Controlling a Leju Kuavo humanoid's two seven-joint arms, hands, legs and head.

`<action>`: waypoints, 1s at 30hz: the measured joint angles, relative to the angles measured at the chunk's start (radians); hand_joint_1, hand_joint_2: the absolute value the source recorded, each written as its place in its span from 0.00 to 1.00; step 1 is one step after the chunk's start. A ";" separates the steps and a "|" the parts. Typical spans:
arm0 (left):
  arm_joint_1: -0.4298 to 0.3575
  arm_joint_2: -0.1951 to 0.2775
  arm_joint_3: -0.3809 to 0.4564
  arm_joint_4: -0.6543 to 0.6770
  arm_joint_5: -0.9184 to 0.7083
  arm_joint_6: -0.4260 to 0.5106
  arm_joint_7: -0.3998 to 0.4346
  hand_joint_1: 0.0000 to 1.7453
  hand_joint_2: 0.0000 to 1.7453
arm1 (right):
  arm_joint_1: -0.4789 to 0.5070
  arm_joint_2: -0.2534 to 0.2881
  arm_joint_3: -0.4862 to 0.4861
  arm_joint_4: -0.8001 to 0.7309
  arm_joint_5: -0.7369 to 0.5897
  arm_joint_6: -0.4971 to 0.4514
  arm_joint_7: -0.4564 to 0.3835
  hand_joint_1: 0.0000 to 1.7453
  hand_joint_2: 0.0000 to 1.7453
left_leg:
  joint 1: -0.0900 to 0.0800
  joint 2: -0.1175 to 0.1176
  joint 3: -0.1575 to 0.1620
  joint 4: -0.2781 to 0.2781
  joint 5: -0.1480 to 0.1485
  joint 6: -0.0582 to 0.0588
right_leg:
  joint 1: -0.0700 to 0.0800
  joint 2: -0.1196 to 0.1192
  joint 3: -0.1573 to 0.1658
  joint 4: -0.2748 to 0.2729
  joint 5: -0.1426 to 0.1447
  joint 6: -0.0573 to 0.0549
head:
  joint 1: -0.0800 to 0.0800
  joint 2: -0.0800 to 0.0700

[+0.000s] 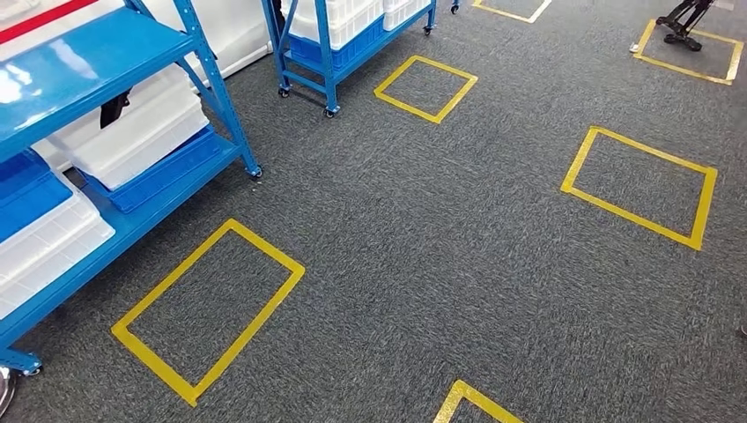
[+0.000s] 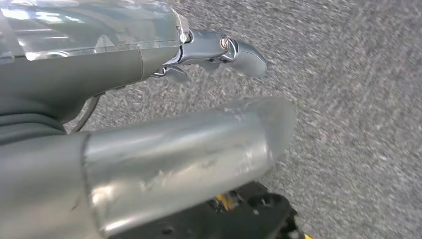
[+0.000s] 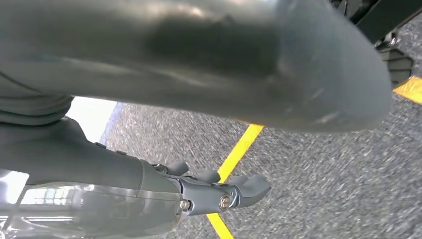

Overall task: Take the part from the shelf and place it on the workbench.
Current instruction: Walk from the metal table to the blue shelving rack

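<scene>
The blue metal shelf (image 1: 97, 48) stands at the left of the head view. On its lower level sit white and blue bins (image 1: 167, 172) in two stacks. I cannot tell which item is the part. In the left wrist view my left hand (image 2: 179, 149) hangs over grey carpet, its thumb and fingers (image 2: 234, 50) apart with nothing between them. My right hand (image 3: 209, 74) hangs the same way in the right wrist view, its fingers (image 3: 234, 191) stretched out and empty above a yellow tape line (image 3: 239, 149).
A second blue wheeled rack (image 1: 330, 53) with white bins stands further back. Yellow tape rectangles (image 1: 207, 300) (image 1: 639, 185) (image 1: 425, 86) mark the grey carpet. A black stand (image 1: 683, 22) sits in a marked square at the far right.
</scene>
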 joint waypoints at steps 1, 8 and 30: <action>0.002 -0.003 0.000 -0.006 -0.001 -0.001 0.000 0.00 0.00 | -0.003 0.000 -0.001 0.000 0.002 0.000 0.000 0.00 0.00 | 0.003 -0.009 0.005 -0.009 0.005 0.006 | -0.002 0.010 0.003 0.004 -0.005 0.005 | 0.001 0.000; 0.002 -0.018 0.001 -0.028 -0.009 -0.008 0.002 0.00 0.00 | 0.006 -0.003 -0.004 0.000 0.003 0.002 0.003 0.00 0.00 | 0.010 -0.087 0.013 -0.025 0.019 0.024 | -0.012 0.120 -0.125 0.254 -0.102 0.021 | 0.012 0.000; 0.004 -0.023 0.002 -0.041 -0.011 -0.015 0.002 0.00 0.00 | 0.006 -0.003 -0.005 0.000 0.010 0.015 0.004 0.00 0.00 | -0.005 0.021 -0.008 0.006 0.004 -0.002 | -0.004 -0.003 0.005 0.000 -0.002 -0.004 | 0.004 0.000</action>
